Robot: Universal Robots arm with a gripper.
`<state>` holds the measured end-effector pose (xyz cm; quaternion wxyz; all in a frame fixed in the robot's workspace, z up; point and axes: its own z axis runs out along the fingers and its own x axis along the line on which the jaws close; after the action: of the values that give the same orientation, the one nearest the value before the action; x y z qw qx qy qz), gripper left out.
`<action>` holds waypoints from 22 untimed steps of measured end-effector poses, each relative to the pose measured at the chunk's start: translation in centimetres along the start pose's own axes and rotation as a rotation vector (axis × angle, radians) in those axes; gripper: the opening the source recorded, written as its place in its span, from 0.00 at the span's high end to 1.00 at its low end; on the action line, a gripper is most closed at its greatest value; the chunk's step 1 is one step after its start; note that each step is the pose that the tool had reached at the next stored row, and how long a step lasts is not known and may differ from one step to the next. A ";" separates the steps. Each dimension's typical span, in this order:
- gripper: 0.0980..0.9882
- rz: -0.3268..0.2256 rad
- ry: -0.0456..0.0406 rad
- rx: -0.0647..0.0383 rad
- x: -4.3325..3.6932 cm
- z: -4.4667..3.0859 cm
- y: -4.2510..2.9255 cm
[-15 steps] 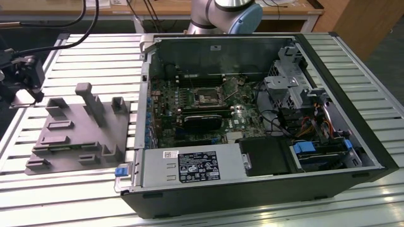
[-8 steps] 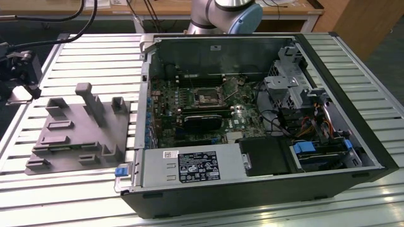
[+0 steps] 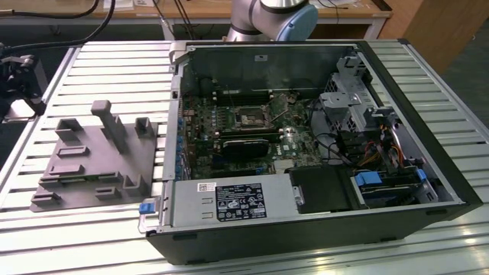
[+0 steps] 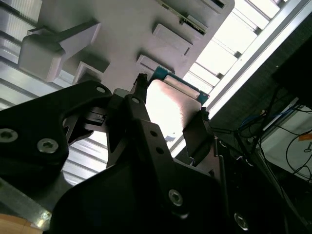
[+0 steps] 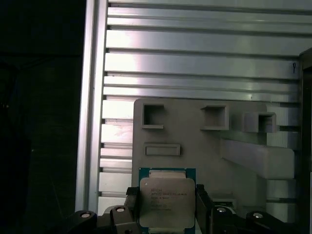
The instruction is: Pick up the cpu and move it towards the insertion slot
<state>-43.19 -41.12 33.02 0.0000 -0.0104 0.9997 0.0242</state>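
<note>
- silver slatted table (image 3: 114, 57) under the whole job, carrying an open black computer case (image 3: 321, 235) and, to the exterior view's left of it, a grey fixture plate (image 3: 84, 172) with raised blocks.
- black gripper (image 5: 166, 195) opened wide and clamped on the cpu (image 5: 167, 209), with fingers (image 5: 202, 209) pressed to two opposite edges of the chip in both wrist views.
- insertion slot (image 3: 251, 118) on the green board (image 3: 200, 143) inside the case — silvery frame, dark centre, nothing seated in it as far as can be told, and well apart from the plate.
- cpu itself held flat between the fingers over the fixture plate's end of the table, with the plate's pockets and blocks close behind it.
- progress, as a judgement: grasp made, so the pick-up half looks in hand. the chip is lifted clear of the plate, not resting in its seat. carry across to the slot not yet done, given the plate right behind the chip.
- exterior view: gives the layout — case, socket and plate, and the gap to be crossed between them.
- first wrist view: gives the cpu's metal top square-on, with the green rim around it and a finger on either side.
- second wrist view: gives the same grip from a slant, with bright glare off the lid and the table's edge rail beyond.
</note>
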 end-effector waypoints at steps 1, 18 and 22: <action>0.50 0.000 0.0000 0.000 0.00 -0.10 0.00; 0.50 0.000 0.0001 0.000 0.00 -2.62 0.15; 0.50 0.000 0.0000 0.000 0.00 -3.16 0.18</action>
<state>-43.19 -41.10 36.18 0.0000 -0.0104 0.9997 0.0242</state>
